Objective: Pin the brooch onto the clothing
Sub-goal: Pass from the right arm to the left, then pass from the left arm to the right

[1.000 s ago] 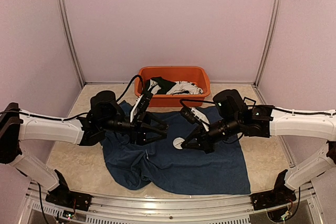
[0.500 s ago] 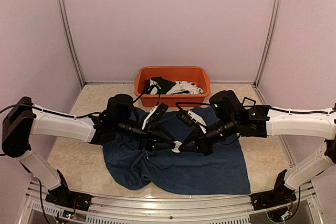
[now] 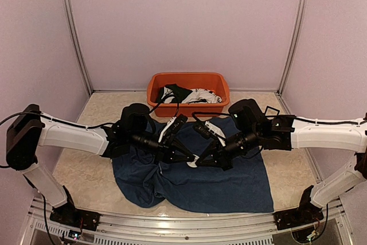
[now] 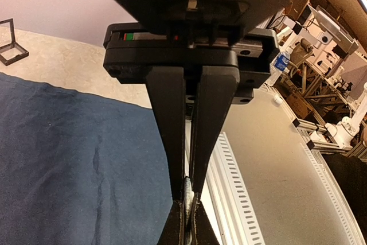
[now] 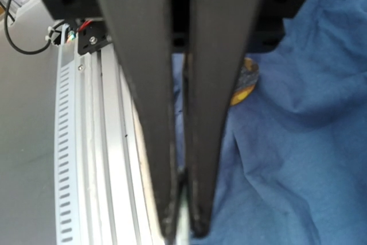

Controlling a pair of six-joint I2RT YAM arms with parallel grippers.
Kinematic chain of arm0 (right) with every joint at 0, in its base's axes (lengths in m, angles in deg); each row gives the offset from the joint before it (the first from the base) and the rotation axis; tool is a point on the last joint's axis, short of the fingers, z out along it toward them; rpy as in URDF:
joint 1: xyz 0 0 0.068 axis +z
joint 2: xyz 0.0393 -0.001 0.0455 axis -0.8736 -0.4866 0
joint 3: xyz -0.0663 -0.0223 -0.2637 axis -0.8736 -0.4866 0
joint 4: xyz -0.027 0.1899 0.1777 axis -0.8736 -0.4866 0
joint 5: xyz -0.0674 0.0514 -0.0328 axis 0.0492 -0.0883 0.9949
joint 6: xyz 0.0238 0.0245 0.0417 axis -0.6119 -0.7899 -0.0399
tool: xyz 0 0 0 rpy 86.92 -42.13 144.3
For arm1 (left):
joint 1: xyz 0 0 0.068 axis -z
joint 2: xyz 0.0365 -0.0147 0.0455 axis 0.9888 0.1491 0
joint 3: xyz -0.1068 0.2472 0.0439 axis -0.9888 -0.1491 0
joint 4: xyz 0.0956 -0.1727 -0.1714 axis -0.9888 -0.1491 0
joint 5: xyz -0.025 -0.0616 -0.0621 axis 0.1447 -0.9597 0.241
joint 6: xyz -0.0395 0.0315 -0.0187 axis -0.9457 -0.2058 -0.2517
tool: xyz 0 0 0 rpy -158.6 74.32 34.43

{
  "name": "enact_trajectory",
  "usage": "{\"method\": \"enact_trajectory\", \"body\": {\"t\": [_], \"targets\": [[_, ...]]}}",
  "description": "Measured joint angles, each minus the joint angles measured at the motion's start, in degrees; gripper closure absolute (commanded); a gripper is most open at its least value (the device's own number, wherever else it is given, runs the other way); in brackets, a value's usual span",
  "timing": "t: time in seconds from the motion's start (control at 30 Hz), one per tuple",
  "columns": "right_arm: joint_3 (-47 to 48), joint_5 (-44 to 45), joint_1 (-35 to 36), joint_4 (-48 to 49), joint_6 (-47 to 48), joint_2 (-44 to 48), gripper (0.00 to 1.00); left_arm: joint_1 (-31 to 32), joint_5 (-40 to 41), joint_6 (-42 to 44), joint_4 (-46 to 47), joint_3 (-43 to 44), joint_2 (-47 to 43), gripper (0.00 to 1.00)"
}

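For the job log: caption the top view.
Left arm and right arm, jaws shut on the brooch, over the T-shirt; tub behind.

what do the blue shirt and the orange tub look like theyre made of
The blue shirt: soft matte cloth, likely a cotton knit, since it lies in loose folds and wrinkles. The orange tub: rigid plastic, probably moulded, going by its smooth, evenly coloured walls and rounded rim.

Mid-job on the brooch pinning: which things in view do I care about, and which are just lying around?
In the job: brooch, navy T-shirt, left gripper, right gripper.
Lying about: orange tub, black and white garments in it.
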Motion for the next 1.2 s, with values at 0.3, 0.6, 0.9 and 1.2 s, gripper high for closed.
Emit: {"method": "enact_trajectory", "body": {"t": [0.3,0.6,0.9,1.2], "targets": [[-2.29,1.49,0.28,3.34,-1.20,3.15,0.39,0.00,1.31,-3.19,9.53,-2.84,0.22,1.00],[-22.84,8.28,0.31,33.11,-11.19,20.70,0.25,0.13,11.63,-15.41,40.48,-13.75,4.44,1.00],[-34.47,16.50,0.31,60.00,-18.69,12.68,0.34,4.81,19.91,-16.96,47.80,-12.41,7.76,1.00],[-34.51,15.19,0.31,78.97,-21.14,1.27,0.58,5.20,22.14,-16.09,49.31,-11.13,7.76,1.00]]}}
